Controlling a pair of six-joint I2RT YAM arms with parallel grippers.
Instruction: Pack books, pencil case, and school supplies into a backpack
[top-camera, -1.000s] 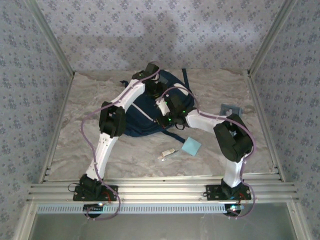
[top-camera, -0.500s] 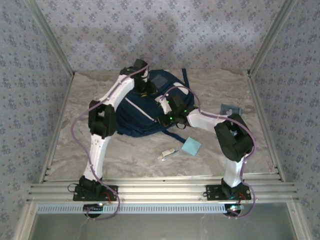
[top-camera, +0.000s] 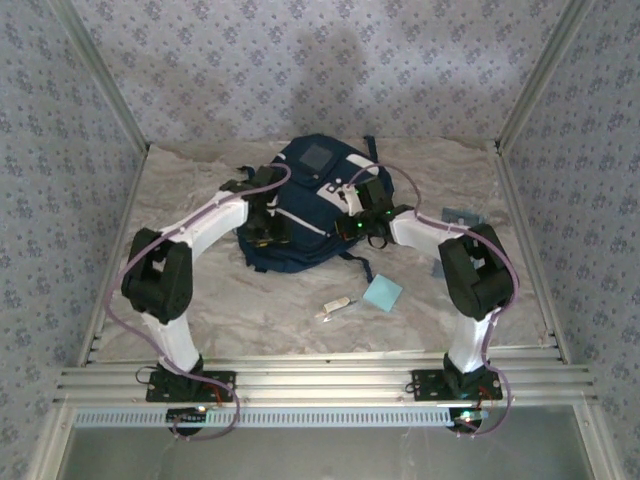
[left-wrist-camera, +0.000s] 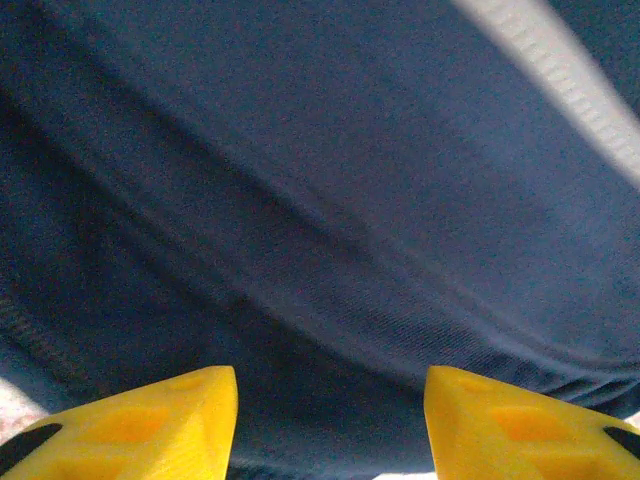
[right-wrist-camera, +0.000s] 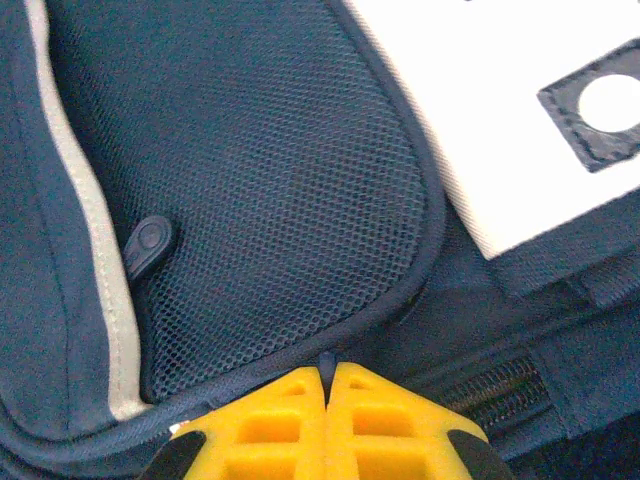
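The navy backpack (top-camera: 304, 190) lies at the middle of the table, its grey patch toward the back wall. My left gripper (top-camera: 271, 230) hovers at its left side; in the left wrist view the gripper (left-wrist-camera: 330, 388) is open, its yellow fingers (left-wrist-camera: 150, 420) apart with navy fabric (left-wrist-camera: 320, 200) close in front. My right gripper (top-camera: 353, 208) is at the backpack's right side. In the right wrist view it (right-wrist-camera: 327, 372) is shut on a thin dark edge of the backpack beside a mesh pocket (right-wrist-camera: 280, 170). The grey pencil case (top-camera: 460, 217) lies far right. A light-blue pad (top-camera: 383, 292) and white stick (top-camera: 335, 308) lie in front. The books are hidden.
Metal frame rails (top-camera: 320, 380) run along the near edge, with patterned walls on three sides. A dark strap (top-camera: 358, 266) trails from the backpack's front right toward the pad.
My left arm has swung from the backpack's top down to its left side, uncovering the grey patch. The backpack now sits further back. The right gripper has shifted slightly back with it.
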